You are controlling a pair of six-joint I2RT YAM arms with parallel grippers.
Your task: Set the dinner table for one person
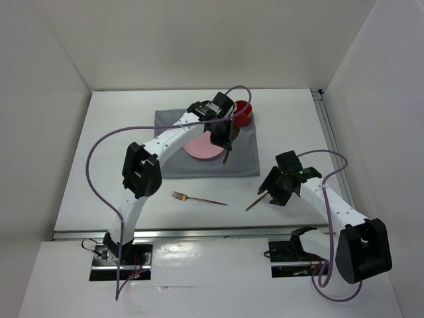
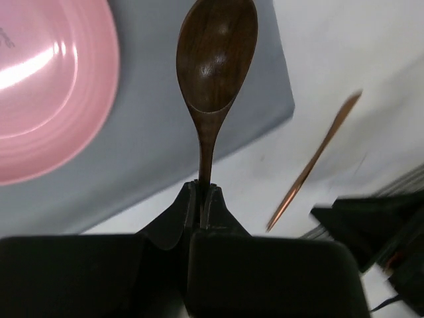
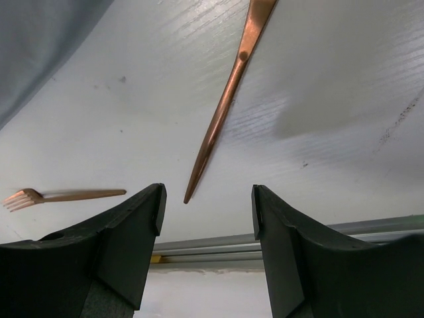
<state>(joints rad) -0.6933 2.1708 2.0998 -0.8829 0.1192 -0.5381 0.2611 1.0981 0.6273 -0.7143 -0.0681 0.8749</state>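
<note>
The left arm's fingers (image 2: 192,205) are clamped partway along the handle of a dark wooden spoon (image 2: 215,59). Its bowl sticks out ahead of them over the grey cloth (image 2: 152,152), just beside the pink plate (image 2: 46,86). Gripping it mid-handle lets it be laid flat on the plate's right, which looks like the step in hand. The plate sits mid-cloth, with a red cup (image 1: 242,114) at the cloth's far right corner, the usual spot for a drink. The cloth lies in the middle of the white desk (image 1: 119,132), which spreads under everything. On bare desk nearer the arms lie a copper fork (image 1: 199,198) and a slim copper utensil (image 3: 222,119), well apart and not yet set at the place. The right arm's fingers (image 3: 126,225) are spread wide and empty, poised over that utensil's thin end, probably to take it next.
</note>
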